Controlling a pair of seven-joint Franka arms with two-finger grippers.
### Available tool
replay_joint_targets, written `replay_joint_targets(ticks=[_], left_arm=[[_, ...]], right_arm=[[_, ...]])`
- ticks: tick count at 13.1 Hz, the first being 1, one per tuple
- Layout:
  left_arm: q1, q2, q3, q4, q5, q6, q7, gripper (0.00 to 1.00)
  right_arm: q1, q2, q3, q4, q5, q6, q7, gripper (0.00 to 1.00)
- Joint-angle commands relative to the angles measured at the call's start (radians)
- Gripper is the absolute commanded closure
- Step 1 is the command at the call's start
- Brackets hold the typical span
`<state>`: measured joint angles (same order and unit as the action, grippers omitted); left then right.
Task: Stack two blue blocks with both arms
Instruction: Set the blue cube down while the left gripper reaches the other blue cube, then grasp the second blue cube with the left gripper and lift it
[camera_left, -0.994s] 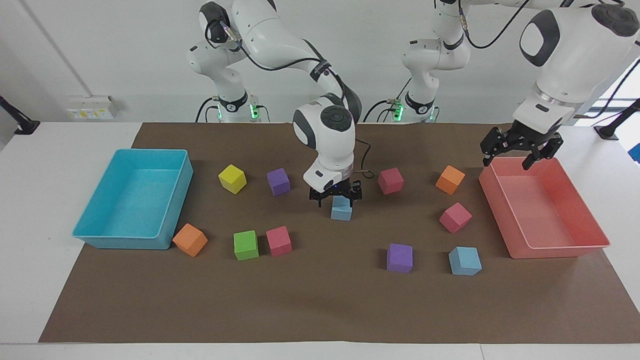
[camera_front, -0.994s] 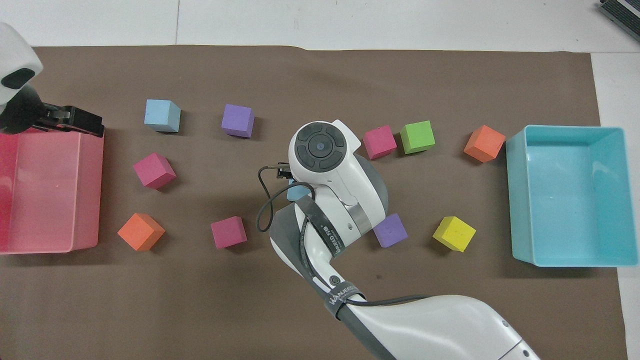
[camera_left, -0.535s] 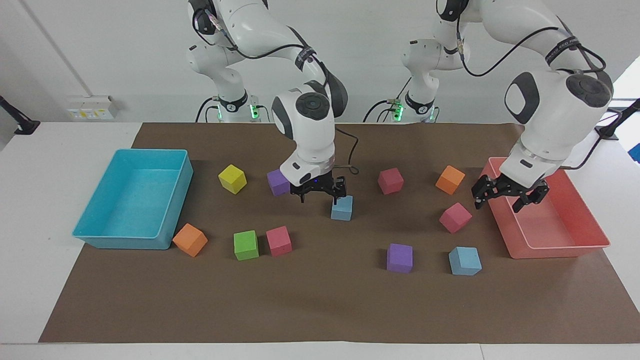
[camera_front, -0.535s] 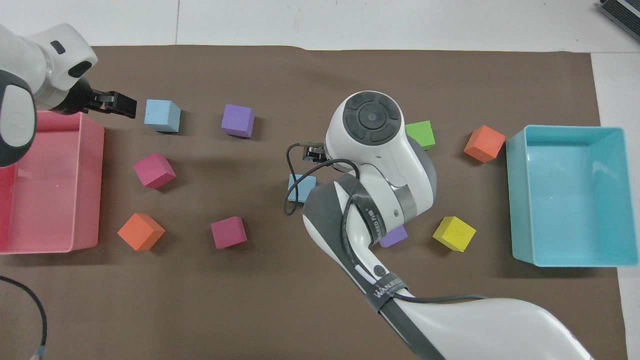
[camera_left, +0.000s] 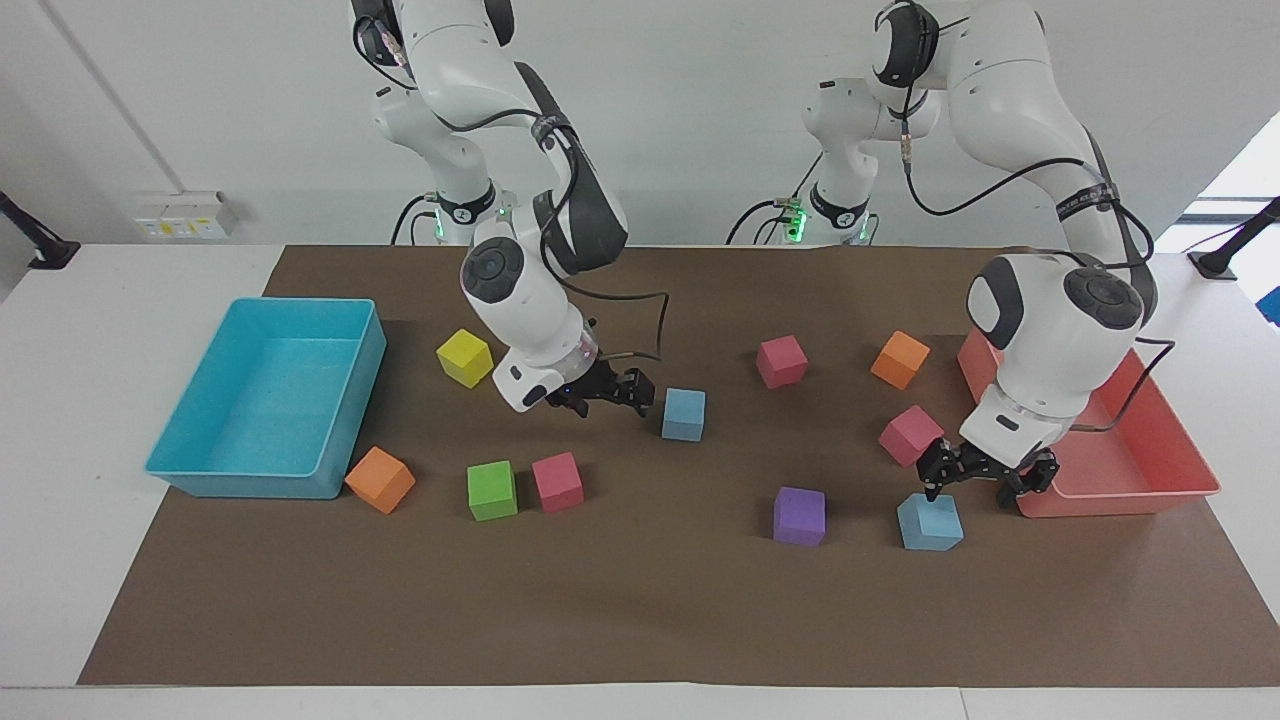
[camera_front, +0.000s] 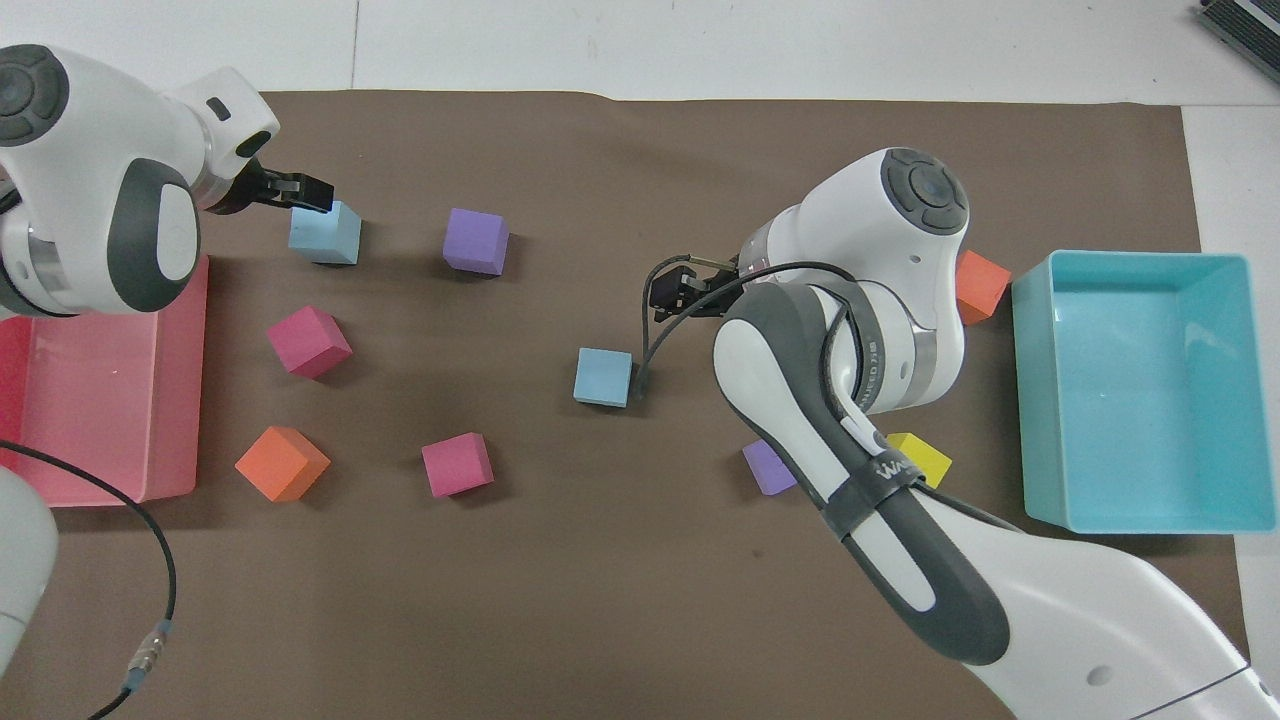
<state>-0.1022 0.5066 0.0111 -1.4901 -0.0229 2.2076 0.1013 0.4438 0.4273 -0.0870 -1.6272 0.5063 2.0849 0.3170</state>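
Note:
One blue block (camera_left: 684, 414) sits on the brown mat near the middle of the table; it also shows in the overhead view (camera_front: 604, 377). My right gripper (camera_left: 610, 390) is open and empty, tilted, low over the mat beside this block, toward the right arm's end (camera_front: 672, 295). The other blue block (camera_left: 930, 522) sits farther from the robots, near the pink tray's corner (camera_front: 324, 232). My left gripper (camera_left: 968, 490) is open and empty. It hangs low just above this block, between it and the tray (camera_front: 295, 190).
A pink tray (camera_left: 1110, 495) stands at the left arm's end and a cyan tray (camera_left: 250, 485) at the right arm's end. Purple (camera_left: 799, 516), pink (camera_left: 910, 435), orange (camera_left: 900, 359), green (camera_left: 492, 490) and yellow (camera_left: 465, 357) cubes lie scattered on the mat.
My right gripper rose off the middle blue block and swung toward the right arm's end, leaving the block on the mat. My left gripper came from over the pink tray down to the other blue block.

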Motion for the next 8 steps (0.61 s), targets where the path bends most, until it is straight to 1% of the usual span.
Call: replay_joint_targets(ticks=[1, 2, 5, 6, 8], left_arm=[[-0.011, 0.035, 0.01, -0.002, -0.017, 0.058, 0.006, 0.0], [-0.017, 0.049, 0.01, -0.013, -0.017, 0.087, 0.005, 0.0], [-0.019, 0.078, 0.01, -0.079, -0.017, 0.21, -0.015, 0.0], [-0.019, 0.082, 0.01, -0.09, -0.017, 0.222, -0.015, 0.0], [-0.02, 0.092, 0.01, -0.105, -0.018, 0.224, -0.017, 0.0]], right_arm=[[-0.037, -0.022, 0.013, -0.094, 0.185, 0.061, -0.142, 0.13], [-0.046, -0.022, 0.013, -0.114, 0.231, 0.067, -0.174, 0.3], [-0.057, -0.021, 0.013, -0.155, 0.357, 0.067, -0.208, 0.94], [-0.056, -0.021, 0.013, -0.169, 0.4, 0.069, -0.208, 1.0], [-0.057, -0.016, 0.013, -0.195, 0.481, 0.073, -0.228, 1.0]])
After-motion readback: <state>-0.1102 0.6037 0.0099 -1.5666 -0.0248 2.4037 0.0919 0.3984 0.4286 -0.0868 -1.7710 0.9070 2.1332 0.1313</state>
